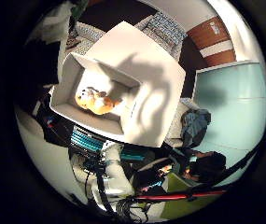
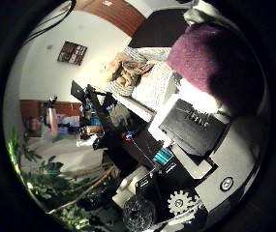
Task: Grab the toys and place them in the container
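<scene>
- Your hand [image 2: 195, 135] is curling its black and white fingers around a purple plush toy [image 2: 210, 63]; the toy is filling a large share of the thumb-side view, so it is sitting close against the palm.
- A dark flat finger part [image 2: 191, 128] is lying across the near edge of the purple toy, with a white geared part [image 2: 178, 202] of the hand showing further back along the hand's body.
- Out from the little-finger side of the palm, you are looking down into a white container [image 1: 72, 65], an open box resting on a white table [image 1: 156, 79].
- An orange and white stuffed animal [image 1: 96, 101] is lying on the container's floor, inside its walls, near one of its long sides.
- The hand's shadow is falling across the white table and over one wall of the container, so the palm is hanging above that area, apart from the box.
- Beyond the purple toy, on the thumb side, a patterned light cloth [image 2: 149, 84] is carrying a heap of brown and tan soft items [image 2: 128, 72]; you cannot tell from here exactly what they are.
- Green leafy plants [image 2: 45, 188] are showing well away from the hand, on the far side from the purple toy.
</scene>
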### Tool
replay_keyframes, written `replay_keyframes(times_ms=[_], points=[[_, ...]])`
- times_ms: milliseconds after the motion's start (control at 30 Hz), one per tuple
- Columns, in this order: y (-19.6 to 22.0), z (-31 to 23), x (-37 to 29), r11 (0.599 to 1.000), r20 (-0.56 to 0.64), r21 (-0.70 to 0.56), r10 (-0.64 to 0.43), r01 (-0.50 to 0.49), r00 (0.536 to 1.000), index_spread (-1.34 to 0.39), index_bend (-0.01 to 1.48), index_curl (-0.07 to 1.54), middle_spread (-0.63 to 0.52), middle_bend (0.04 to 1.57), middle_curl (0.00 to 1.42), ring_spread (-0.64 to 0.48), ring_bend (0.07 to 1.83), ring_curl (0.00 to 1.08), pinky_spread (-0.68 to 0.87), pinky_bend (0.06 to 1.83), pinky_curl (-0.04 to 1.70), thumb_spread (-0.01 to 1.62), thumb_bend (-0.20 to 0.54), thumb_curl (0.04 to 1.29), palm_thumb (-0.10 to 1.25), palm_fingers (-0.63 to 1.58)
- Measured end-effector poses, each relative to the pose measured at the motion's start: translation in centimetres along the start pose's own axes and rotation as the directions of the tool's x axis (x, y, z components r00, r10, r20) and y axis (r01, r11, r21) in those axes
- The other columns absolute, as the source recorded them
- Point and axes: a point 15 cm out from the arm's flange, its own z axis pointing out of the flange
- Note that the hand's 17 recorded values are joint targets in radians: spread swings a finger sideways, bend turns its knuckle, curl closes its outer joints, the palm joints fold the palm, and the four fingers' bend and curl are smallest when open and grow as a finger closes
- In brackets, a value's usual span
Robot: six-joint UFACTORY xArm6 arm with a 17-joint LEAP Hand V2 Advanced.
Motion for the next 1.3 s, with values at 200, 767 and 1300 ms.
replay_keyframes(times_ms=[200,767,1300], points=[[0.0,1.4,0.7,1.000,-0.008,-0.013,0.022,-0.022,1.000,-0.32,0.77,0.89,-0.21,1.12,0.92,-0.27,1.27,0.78,-0.29,1.07,1.08,1.03,-0.030,0.65,0.81,0.98],[4.5,5.4,4.0,0.964,-0.068,-0.256,0.058,-0.074,0.996,-0.41,0.18,0.51,-0.06,0.41,0.50,0.07,0.70,0.39,0.29,0.75,0.76,1.08,-0.036,0.35,0.49,0.08],[5.0,3.0,3.9,0.976,-0.070,-0.208,0.057,-0.071,0.996,-0.38,0.16,0.31,0.02,0.26,0.35,0.21,0.47,0.24,0.55,0.61,0.49,1.06,-0.020,0.30,0.48,0.16]])
